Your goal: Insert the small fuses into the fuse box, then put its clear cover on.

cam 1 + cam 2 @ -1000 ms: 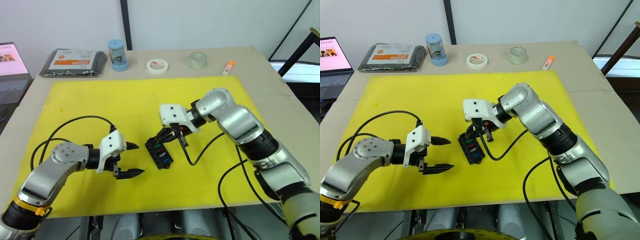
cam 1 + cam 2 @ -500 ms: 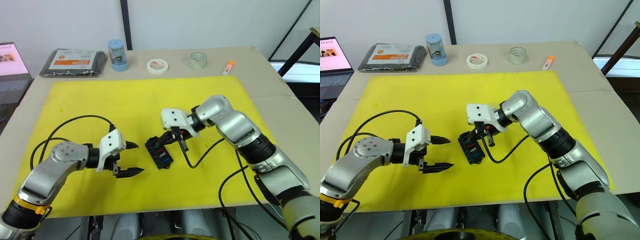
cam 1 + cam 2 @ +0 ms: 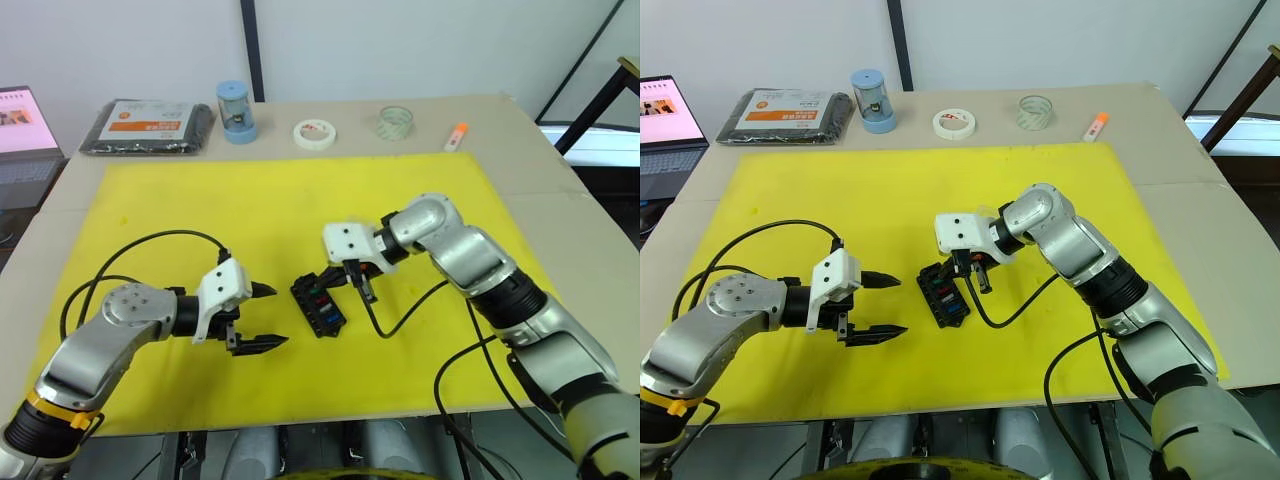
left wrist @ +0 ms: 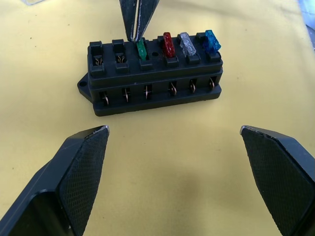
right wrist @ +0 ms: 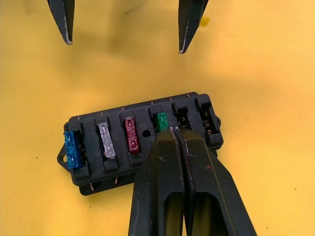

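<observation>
The fuse box (image 4: 152,76) lies on the yellow mat (image 3: 300,210) between both arms, holding green (image 4: 141,49), red, white and blue fuses. The right end effector (image 5: 177,132), fingers pressed together, touches the green fuse. The left end effector (image 3: 258,318) hovers nearby, fingers spread.

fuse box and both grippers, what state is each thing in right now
fuse box: flat on the yellow mat, four slots filled, two empty
green fuse: seated, right gripper's tips at it
red fuse: seated
white fuse: seated
blue fuse: seated
right gripper: shut
left gripper: open, empty
</observation>
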Available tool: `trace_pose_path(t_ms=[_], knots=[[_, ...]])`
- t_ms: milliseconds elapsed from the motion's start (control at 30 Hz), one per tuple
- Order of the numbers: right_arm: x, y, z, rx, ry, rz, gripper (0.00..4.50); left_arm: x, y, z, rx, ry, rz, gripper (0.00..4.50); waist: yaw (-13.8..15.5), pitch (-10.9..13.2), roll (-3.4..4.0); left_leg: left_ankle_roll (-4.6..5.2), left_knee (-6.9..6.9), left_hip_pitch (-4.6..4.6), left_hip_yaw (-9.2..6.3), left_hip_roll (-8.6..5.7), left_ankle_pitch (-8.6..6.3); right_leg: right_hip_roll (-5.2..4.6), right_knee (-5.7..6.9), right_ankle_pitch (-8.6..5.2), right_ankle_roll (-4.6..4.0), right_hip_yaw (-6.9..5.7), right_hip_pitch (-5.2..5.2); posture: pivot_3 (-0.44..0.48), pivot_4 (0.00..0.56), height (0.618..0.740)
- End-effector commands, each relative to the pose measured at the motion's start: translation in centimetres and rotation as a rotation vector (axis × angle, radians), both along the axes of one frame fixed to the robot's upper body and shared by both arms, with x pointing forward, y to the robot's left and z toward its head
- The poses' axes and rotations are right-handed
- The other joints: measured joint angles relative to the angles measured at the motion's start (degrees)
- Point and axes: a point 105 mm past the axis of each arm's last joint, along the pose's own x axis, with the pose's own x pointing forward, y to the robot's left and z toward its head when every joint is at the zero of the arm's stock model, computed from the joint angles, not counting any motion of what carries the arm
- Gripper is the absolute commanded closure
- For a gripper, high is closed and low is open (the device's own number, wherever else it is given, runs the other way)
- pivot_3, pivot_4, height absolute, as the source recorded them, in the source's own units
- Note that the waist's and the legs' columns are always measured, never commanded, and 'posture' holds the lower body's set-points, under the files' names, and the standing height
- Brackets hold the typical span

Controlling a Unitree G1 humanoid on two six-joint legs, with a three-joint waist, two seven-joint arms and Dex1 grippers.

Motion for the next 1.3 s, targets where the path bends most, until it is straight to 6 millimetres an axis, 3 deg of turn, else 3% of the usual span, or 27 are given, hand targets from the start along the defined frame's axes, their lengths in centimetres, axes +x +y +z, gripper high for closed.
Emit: trace_pose_path(t_ms=[33, 233, 400, 500, 700, 767, 900, 967, 1067, 1133, 1300], knots=[[-0.8, 0.3, 0.6, 0.023, 0.049, 0.004, 4.47, 0.1, -0.1, 1.2, -0.021, -0.039, -0.007, 0.0, 0.0, 0.0, 0.01, 0.0, 0.0, -0.02, 0.0, 0.0, 0.0, 0.0, 0.01, 0.0, 0.0, 0.0, -0.01, 0.0, 0.15, 0.74], [-1.9, 0.7, 4.9, 0.167, 0.086, -0.004, 4.47, 0.2, 0.3, 3.0, -0.087, -0.024, -0.003, 0.0, 0.0, 0.0, 0.02, -0.01, 0.03, -0.3, -0.02, 0.01, 0.0, -0.02, 0.03, 0.0, 0.0, -0.01, -0.25, 0.0, 0.15, 0.74], [-1.8, -1.3, 7.2, 0.222, 0.077, -0.069, 4.47, -0.1, 1.9, 5.3, -0.097, -0.031, 0.007, 0.0, 0.1, 0.0, 0.03, 0.0, 0.03, -0.3, -0.05, 0.01, 0.0, -0.04, 0.01, 0.0, 0.0, -0.03, -0.26, 0.0, 0.15, 0.74], [-1.6, -4.1, 7.6, 0.198, 0.033, -0.121, 4.28, -0.3, 4.3, 7.0, -0.07, -0.045, 0.041, 0.0, 0.1, 0.0, 0.02, 0.0, 0.01, -0.32, -0.05, 0.0, 0.0, -0.07, -0.02, 0.0, 0.0, -0.04, -0.26, 0.0, 0.15, 0.74], [-0.5, -12.4, 7.5, 0.091, -0.021, -0.356, 2.61, -0.8, 11.3, 8.8, 0.064, -0.041, 0.2, 0.0, 0.0, 0.1, 0.08, 0.05, -0.02, -0.31, 0.05, -0.02, -0.03, -0.05, -0.14, -0.01, 0.0, -0.03, -0.34, 0.0, 0.15, 0.74], [-0.3, -14.2, 7.2, 0.058, -0.039, -0.408, 1.97, -1.0, 12.9, 8.7, 0.092, -0.035, 0.239, 0.0, 0.0, 0.1, 0.1, 0.11, -0.04, -0.31, 0.11, -0.03, -0.07, -0.04, -0.15, -0.02, -0.01, -0.03, -0.38, 0.0, 0.15, 0.74], [-0.1, -20.7, 6.0, -0.07, -0.071, -0.593, 0.65, -2.3, 19.4, 6.5, 0.215, 0.043, 0.409, 0.0, -0.1, 0.1, 0.12, 0.31, -0.05, -0.3, 0.19, -0.02, -0.18, -0.01, -0.12, -0.02, -0.01, -0.02, -0.46, 0.0, 0.15, 0.74], [-0.2, -23.1, 5.5, -0.117, -0.074, -0.658, 0.04, -3.0, 21.4, 5.7, 0.261, 0.07, 0.449, 0.0, -0.1, 0.1, 0.17, 0.29, -0.06, -0.31, 0.27, -0.02, -0.17, -0.01, -0.11, -0.05, -0.05, -0.02, -0.52, 0.0, 0.15, 0.74], [-0.5, -27.3, 4.6, -0.184, -0.068, -0.778, 0.01, -3.5, 23.7, 4.9, 0.287, 0.089, 0.511, 0.0, -0.1, 0.1, 0.16, 0.32, -0.06, -0.31, 0.4, -0.01, -0.18, -0.03, -0.08, -0.12, -0.17, 0.01, -0.57, 0.0, 0.15, 0.74], [-0.7, -29.0, 4.2, -0.224, -0.077, -0.815, 0.01, -3.5, 24.5, 4.8, 0.282, 0.084, 0.534, 0.0, 0.0, 0.1, 0.19, 0.32, -0.06, -0.31, 0.42, 0.04, -0.19, -0.08, -0.07, -0.14, -0.22, 0.01, -0.56, 0.0, 0.15, 0.74], [-0.3, -29.0, 4.9, -0.179, -0.09, -0.823, 0.01, -3.2, 24.6, 4.7, 0.272, 0.074, 0.528, 0.0, -0.2, 0.2, 0.27, 0.29, -0.06, -0.32, 0.42, 0.07, -0.17, -0.09, -0.01, -0.06, -0.07, 0.05, -0.62, 0.0, 0.15, 0.74]])
